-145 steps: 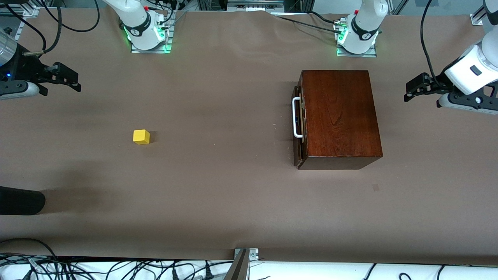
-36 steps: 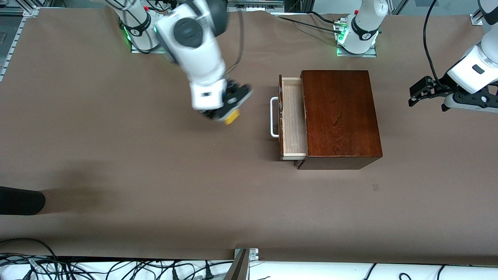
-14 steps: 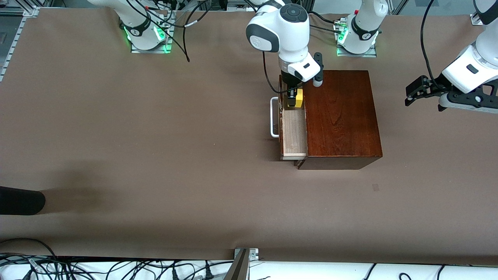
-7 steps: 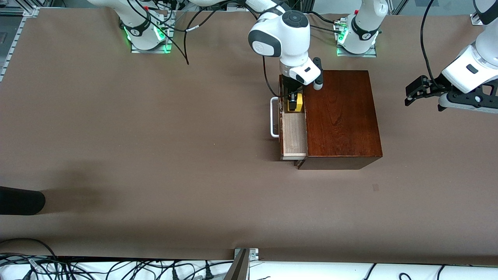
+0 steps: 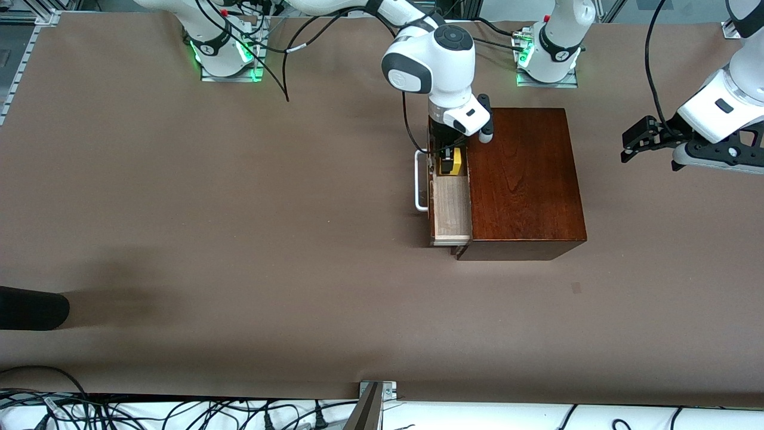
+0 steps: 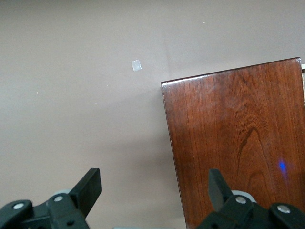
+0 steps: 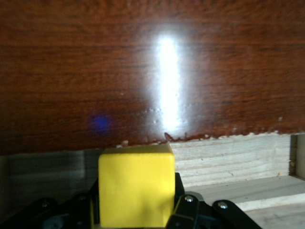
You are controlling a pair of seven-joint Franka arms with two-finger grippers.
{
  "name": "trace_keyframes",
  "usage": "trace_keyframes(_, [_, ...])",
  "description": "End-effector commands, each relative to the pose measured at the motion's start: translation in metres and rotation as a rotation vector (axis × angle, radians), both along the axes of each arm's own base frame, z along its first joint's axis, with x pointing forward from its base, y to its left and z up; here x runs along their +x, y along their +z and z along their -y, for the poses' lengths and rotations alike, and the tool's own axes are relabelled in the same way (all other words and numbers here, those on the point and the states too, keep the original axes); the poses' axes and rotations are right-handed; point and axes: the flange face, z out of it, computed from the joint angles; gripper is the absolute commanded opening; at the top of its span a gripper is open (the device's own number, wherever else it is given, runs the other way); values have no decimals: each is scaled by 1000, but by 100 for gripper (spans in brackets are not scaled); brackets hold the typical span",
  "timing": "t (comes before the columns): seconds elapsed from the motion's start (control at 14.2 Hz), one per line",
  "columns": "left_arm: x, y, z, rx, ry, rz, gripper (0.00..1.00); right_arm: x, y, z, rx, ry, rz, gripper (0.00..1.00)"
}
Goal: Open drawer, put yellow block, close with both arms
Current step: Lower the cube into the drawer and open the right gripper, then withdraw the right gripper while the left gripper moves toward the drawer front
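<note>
- Surface (image 5: 239,251): brown, and you find the wooden box (image 5: 519,179) on it toward the left arm's end.
- Drawer (image 5: 450,209): you see it pulled partway out of the box, pale lining showing, white handle (image 5: 421,179) at its front.
- Right pincer (image 5: 449,160): you have it lowered over the open drawer, at the end nearer the robots' bases, fingers clamped on the yellow block (image 7: 136,186).
- Left pincer (image 6: 152,186): it waits in the air beside the box, fingers spread wide, gripping nothing.
- Yellow block: gripped just in front of the box's glossy face, above the drawer's lining.
</note>
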Motion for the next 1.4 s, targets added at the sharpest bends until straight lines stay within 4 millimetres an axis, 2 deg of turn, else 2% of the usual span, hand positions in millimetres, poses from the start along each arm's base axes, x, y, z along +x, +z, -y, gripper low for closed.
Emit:
trace_keyframes(0.0, [-2,7,1,-5,-11,-1,100,3,-3,-4,-5,14,24,0])
trace_keyframes(0.35, [-2,7,-1,-5,-10,-3,100,6,-11,-4,-4,10,26,0])
trace_keyframes(0.42, [-2,7,-1,-5,-10,-3,100,8,-10,-3,3,13,31,65])
trace_keyframes(0.49, [-2,7,0,-5,-11,-3,100,10,-9,-3,10,13,34,100])
trace_keyframes(0.91, [-1,6,-1,-6,-16,-5,100,18,13,4,8,-17,27,100])
trace_keyframes(0.98, [-1,6,-1,-6,-16,-5,100,23,32,6,29,-36,21,100])
trace_keyframes(1.05, [-2,7,0,-6,-17,-5,100,27,38,9,26,-55,-1,100])
trace_keyframes(1.33, [-6,4,1,-19,-40,-39,100,41,107,31,53,-105,2,100])
